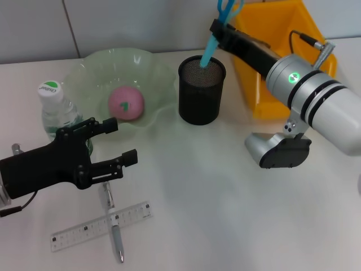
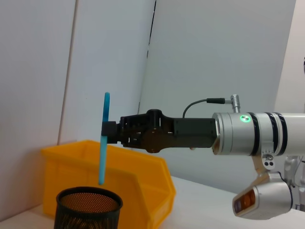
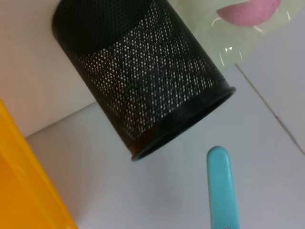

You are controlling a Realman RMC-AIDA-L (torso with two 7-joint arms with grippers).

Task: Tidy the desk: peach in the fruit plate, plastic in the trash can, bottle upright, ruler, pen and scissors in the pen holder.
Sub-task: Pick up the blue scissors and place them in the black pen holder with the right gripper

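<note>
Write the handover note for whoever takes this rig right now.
Right hand: shut on the scissors, held upright with the tip just above the pen holder; not released yet.
Left hand: open, empty, hovering above the pen and ruler.
Done: peach in the fruit plate, bottle upright.
Left: drop the scissors in, then pen and ruler, which lie crossed on the desk. Plastic bottle visible; yellow bin stands behind the holder.

Silver arms, black-banded, with black hands (image 1: 121, 141).
</note>
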